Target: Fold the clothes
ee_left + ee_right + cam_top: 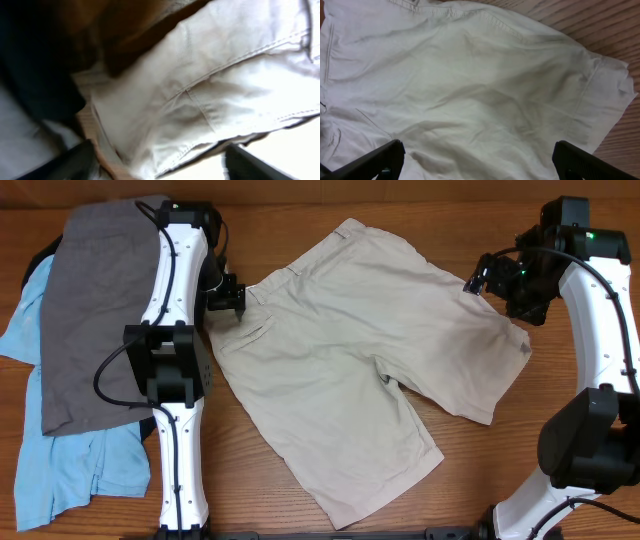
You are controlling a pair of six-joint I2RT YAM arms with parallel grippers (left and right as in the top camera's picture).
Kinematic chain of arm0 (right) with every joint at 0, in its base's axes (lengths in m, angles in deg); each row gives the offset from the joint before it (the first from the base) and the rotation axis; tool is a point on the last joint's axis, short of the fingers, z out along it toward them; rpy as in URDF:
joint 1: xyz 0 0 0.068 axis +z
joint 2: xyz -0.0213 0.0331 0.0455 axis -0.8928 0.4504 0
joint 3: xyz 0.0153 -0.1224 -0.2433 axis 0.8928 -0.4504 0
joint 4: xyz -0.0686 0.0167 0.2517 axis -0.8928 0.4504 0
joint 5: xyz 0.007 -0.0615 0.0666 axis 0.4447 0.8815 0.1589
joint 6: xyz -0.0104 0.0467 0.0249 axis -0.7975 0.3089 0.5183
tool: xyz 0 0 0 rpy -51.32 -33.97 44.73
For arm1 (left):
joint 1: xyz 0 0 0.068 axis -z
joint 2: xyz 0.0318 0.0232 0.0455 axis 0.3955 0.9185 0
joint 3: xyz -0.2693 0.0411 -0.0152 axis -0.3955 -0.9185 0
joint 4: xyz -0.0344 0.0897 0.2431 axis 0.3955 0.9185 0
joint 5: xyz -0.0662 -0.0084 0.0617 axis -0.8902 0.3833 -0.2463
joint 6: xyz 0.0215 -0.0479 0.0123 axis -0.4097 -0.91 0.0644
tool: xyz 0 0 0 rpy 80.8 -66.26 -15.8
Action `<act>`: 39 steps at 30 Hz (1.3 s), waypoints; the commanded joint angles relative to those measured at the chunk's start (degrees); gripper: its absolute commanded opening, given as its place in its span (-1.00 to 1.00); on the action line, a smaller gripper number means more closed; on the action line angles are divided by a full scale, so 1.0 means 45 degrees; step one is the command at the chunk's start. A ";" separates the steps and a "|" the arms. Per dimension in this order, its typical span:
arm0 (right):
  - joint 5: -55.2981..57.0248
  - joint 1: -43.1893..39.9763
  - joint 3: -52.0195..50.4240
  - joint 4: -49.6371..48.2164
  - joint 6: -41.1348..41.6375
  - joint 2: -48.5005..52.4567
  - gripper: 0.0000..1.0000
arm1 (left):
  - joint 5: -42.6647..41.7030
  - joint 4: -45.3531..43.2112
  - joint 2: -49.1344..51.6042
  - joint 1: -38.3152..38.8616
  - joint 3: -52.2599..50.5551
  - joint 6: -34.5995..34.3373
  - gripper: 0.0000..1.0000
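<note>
Looking down, we find the khaki shorts spread flat across the middle of the worktop. The waistband points toward the far-left corner, and the two legs reach toward the near edge and the right edge. Bare wood shows along the far edge, in the near-right corner past the hems, and in the notch between the legs. The left side is crowded: a grey garment lies over a light-blue garment out to the left edge, just beside the left arm. We see that arm stretched from the near edge toward the far edge, wrist turned inward. The left gripper sits at the waistband's left end, its fingers spread wide with cloth showing in the gap. The right arm rises along the right edge and bends inward. The right gripper hovers at the right leg's far hem corner, fingers parted, gripping nothing.
</note>
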 commanded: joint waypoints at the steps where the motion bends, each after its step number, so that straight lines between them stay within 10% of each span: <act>1: -0.0097 0.0000 0.0131 0.0083 -0.0306 -0.0097 0.99 | -0.0073 0.0039 -0.1836 0.0005 0.0214 0.0209 1.00; 13: -0.1083 0.0204 0.0131 0.0466 -0.1389 -0.0102 1.00 | -0.2011 -0.1239 -0.5304 0.0277 0.0214 0.3172 1.00; 39: 0.0495 0.5848 -0.5688 -0.1413 0.2443 -0.0102 0.93 | -0.2045 -0.3458 -0.5727 0.0481 0.0675 0.3055 1.00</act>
